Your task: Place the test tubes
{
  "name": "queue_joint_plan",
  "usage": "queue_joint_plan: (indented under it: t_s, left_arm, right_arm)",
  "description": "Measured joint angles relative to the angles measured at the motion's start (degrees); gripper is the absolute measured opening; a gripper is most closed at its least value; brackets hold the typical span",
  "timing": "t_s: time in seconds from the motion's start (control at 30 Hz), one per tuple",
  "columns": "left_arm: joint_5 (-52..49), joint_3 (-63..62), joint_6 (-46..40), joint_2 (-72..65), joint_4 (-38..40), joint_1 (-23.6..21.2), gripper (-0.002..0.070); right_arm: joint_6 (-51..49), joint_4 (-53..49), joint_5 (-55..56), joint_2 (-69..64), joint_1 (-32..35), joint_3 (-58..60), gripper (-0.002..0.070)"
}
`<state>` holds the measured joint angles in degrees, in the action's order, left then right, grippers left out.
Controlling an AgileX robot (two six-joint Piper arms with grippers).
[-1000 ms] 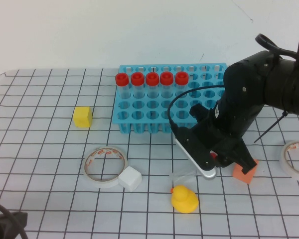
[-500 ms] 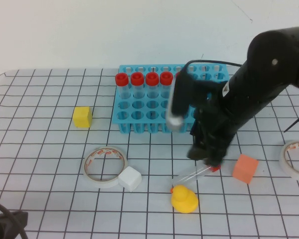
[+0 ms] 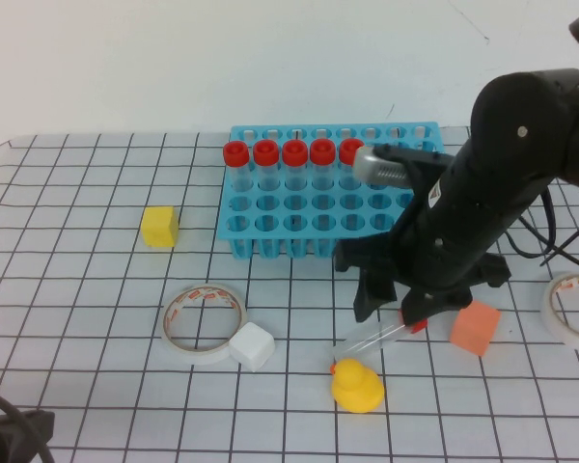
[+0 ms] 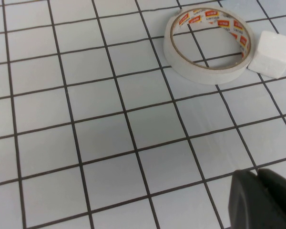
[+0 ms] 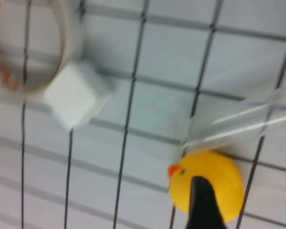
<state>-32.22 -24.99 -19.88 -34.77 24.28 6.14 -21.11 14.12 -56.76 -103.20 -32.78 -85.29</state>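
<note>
**While the right gripper [image 3: 390, 313] hangs wide open, a clear red-capped test tube [image 3: 372, 339] lies loose**

Just beside the yellow rubber duck [image 3: 357, 386], that tube lies flat on the gridded white bench [image 3: 77, 289], under the gripper. An orange cube [image 3: 475, 328] sits near. Five more red-capped tubes [image 3: 294, 159] stand upright in a middle row of the blue plastic rack [image 3: 270, 227]. The left gripper [image 4: 264, 200] is closed, near a white tape roll [image 4: 207, 45] and a white cube [image 4: 271, 46].

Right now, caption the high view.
Open right gripper over clear test tube by yellow duck; left gripper at front left.
</note>
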Motion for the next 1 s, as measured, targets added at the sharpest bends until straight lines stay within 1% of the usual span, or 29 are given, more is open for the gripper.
queue_joint_plan:
  t_s: [0.1, 0.2, 0.47, 0.77, 1.0]
  left_arm:
    - [0.0, 0.0, 0.0, 0.0, 0.0, 0.0, -0.0001]
    - [0.0, 0.0, 0.0, 0.0, 0.02, 0.0, -0.0001]
    - [0.0, 0.0, 0.0, 0.0, 0.93, 0.0, -0.0001]
    - [0.0, 0.0, 0.0, 0.0, 1.07, 0.0, -0.0001]
    - [0.0, 0.0, 0.13, 0.0, 1.07, 0.0, -0.0001]
  right_arm:
    - [-6.72, -2.16, 0.64, -1.17, 0.0, 0.0, 0.0403]
    - [-11.12, -2.54, 0.75, -3.67, 0.0, 0.0, 0.0403]
    - [-12.91, -0.8, 5.44, -8.65, 0.0, 0.0, 0.0404]
    - [-18.12, -5.37, 7.77, -9.42, -0.02, -0.48, 0.0408]
    - [-19.92, -7.26, 11.62, -9.76, -0.02, -0.8, 0.0408]
